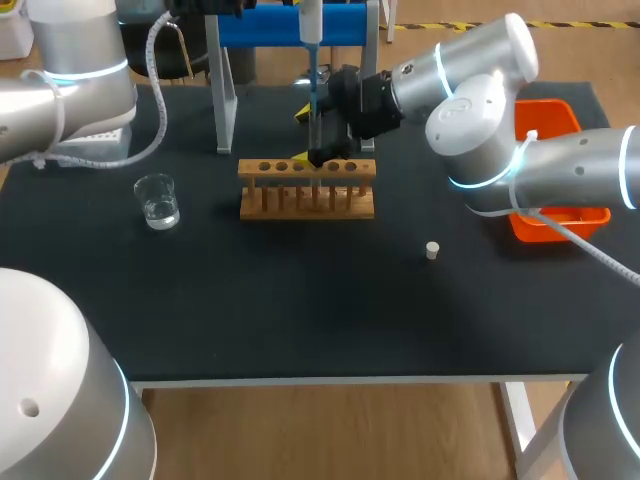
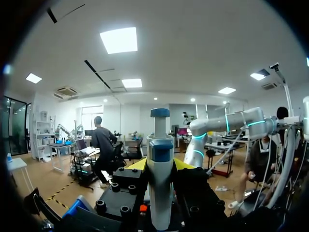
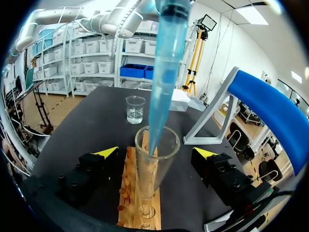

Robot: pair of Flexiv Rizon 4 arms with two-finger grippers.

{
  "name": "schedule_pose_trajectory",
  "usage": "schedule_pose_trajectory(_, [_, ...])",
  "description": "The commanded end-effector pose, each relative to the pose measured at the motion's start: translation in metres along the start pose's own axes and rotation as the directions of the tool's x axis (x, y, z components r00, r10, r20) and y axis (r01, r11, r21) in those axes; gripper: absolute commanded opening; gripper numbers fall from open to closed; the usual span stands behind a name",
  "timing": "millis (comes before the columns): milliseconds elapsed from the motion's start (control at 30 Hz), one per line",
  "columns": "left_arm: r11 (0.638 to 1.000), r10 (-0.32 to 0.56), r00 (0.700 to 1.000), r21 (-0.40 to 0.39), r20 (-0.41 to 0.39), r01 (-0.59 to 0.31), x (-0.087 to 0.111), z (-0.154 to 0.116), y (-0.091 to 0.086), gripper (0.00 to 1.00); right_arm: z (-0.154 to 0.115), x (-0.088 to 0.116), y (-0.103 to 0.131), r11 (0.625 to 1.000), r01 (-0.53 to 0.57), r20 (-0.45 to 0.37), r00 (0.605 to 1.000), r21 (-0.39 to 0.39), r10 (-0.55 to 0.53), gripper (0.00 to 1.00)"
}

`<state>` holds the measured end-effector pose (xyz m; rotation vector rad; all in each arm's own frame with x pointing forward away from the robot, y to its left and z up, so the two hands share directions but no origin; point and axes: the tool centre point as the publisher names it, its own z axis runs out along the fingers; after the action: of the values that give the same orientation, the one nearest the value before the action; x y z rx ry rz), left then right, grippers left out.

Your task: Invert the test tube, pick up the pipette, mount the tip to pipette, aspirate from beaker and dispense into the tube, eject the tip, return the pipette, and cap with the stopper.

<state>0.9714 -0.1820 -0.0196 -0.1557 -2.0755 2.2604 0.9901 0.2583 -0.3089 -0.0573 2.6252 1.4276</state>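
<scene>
As the left gripper (image 2: 160,164) is clenching the pipette (image 2: 160,145) over the test tube (image 3: 163,170), right gripper (image 3: 155,152) released, dispensing slowly and centred is looking best.

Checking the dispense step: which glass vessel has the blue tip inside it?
The test tube standing in the wooden rack; the beaker sits apart, nothing entering it.

Black table (image 1: 300,300) carrying wooden rack (image 1: 307,200) standing mid-far, beaker (image 1: 157,201) sitting left of it, stopper (image 1: 432,250) lying right and nearer, orange bin (image 1: 556,118) resting at right edge, stand (image 1: 228,110) rising at far side.
</scene>
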Motion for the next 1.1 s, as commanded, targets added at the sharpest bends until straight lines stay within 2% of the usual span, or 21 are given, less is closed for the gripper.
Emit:
schedule_pose_trajectory(33, [1.0, 0.001, 1.0, -0.005, -0.006, -0.001, -0.0018, -0.0021, -0.0006, 0.0, -0.0004, -0.0003, 0.0001, 1.0, 0.0, -0.001, 1.0, 0.002, 0.0, 1.0])
schedule_pose_trajectory(1100, [1.0, 0.013, 0.999, -0.008, -0.038, -0.013, -0.0087, 0.005, -0.0036, 0.0, -0.0004, -0.0003, 0.0001, 1.0, 0.0, -0.001, 1.0, 0.002, 0.0, 1.0])
